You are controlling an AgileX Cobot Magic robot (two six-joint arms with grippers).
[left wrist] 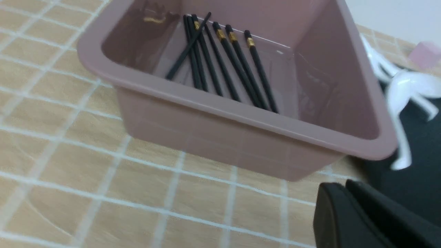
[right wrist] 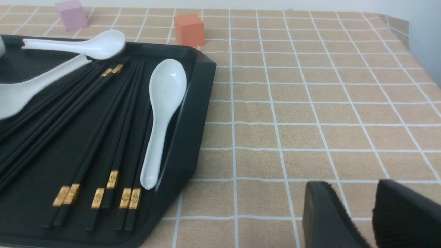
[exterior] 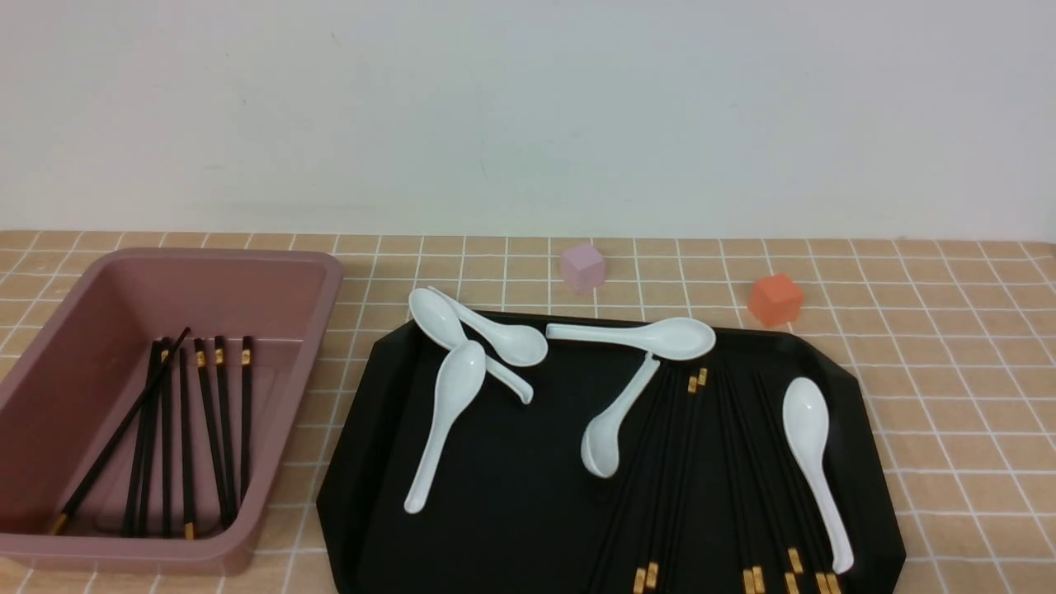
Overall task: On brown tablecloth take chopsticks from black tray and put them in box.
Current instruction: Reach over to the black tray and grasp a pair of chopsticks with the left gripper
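Lower right, glossy black tray (exterior: 511,511): thin black chopsticks (right wrist: 113,144) await next pick.
Left gripper (left wrist: 344,187): closed, empty.
Right gripper (right wrist: 355,193): parted, empty.

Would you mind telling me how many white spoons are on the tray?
6. All on the tray: three overlapping spoons far left, one along the far edge, one mid-tray, one at right. None appears hidden.
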